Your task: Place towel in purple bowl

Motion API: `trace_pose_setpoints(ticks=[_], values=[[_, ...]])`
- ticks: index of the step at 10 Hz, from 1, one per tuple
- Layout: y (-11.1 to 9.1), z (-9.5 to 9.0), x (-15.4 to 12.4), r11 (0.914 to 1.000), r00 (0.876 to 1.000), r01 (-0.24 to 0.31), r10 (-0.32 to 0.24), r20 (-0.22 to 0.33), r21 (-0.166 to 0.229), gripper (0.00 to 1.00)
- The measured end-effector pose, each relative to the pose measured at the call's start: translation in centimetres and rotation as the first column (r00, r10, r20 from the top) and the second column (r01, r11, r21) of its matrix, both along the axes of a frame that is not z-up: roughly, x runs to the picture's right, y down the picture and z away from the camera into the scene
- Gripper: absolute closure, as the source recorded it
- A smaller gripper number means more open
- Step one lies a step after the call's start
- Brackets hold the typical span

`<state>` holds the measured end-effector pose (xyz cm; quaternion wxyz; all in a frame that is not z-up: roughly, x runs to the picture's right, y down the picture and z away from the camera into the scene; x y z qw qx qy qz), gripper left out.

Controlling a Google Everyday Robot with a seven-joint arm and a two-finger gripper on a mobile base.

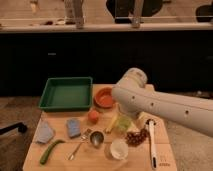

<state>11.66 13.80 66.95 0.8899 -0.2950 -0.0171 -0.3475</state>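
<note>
The towel [44,132], a small pale grey-blue cloth, lies flat near the left edge of the wooden table [60,162]. Nothing touches it. The purple bowl is hidden behind my white arm [150,102], which reaches in from the right across the table's far right part, just beside the orange bowl [103,98]. My gripper itself is in view, over the table by the green cup; its jaws stand open. The arm is well to the right of the towel.
A green tray [66,93] sits at the back left. A blue sponge [73,127], an orange fruit [93,116], a green vegetable [50,151], a spoon [79,146], a metal cup [96,138], a white cup [119,148], a green cup [123,122] and a white-handled tool [151,142] crowd the table.
</note>
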Motion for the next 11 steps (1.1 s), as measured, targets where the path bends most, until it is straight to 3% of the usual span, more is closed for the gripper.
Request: trace_pose_setpoints(ticks=[3, 7, 11], values=[[1.6, -0.3, -3.7, 0.9932, 0.993, 0.116, -0.116, 0.022, -0.013, 0.20], [3.8, -0.7, -9.8, 0.9727, 0.971, 0.231, -0.228, 0.068, -0.025, 0.20], [7.3, -1.8, -15.6, 0.9388, 0.932, 0.342, -0.334, 0.141, -0.040, 0.20]])
